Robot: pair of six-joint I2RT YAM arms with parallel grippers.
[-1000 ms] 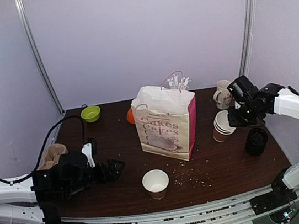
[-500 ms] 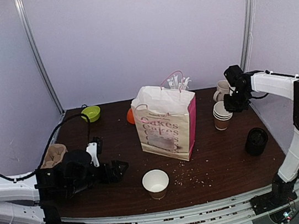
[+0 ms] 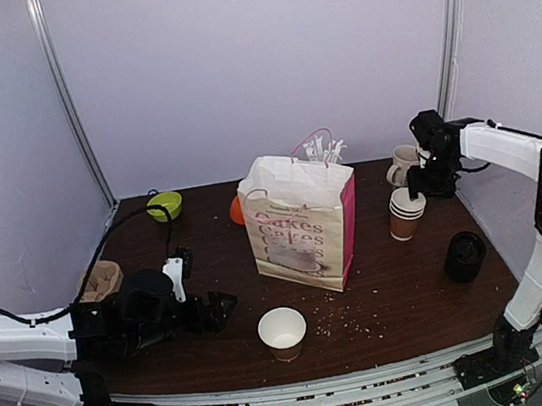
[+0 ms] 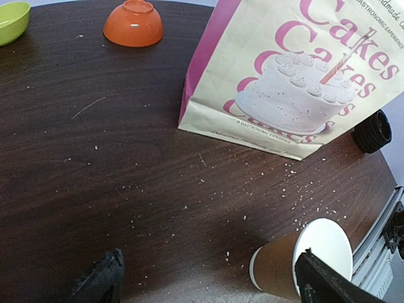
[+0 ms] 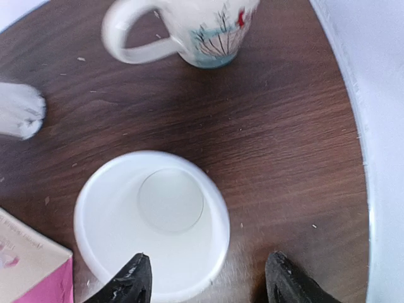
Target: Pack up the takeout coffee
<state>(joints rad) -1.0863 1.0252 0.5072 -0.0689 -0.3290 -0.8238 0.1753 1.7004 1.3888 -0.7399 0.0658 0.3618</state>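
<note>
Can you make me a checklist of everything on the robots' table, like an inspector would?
Surface: dark wooden table, sprinkled with pale crumbs.
Job's things: one brown paper cup upright near the front, no lid on it.
Clutter: Cakes bag, cup stack, mug, black lids, green bowl, orange bowl, cardboard carrier.
Grippers: left gripper low, jaws open, paper cup near one finger; right gripper above the cup stack, jaws open.
Cables: black cable looping over the table's left back corner.
Surroundings: pale lilac walls, metal posts.
</note>
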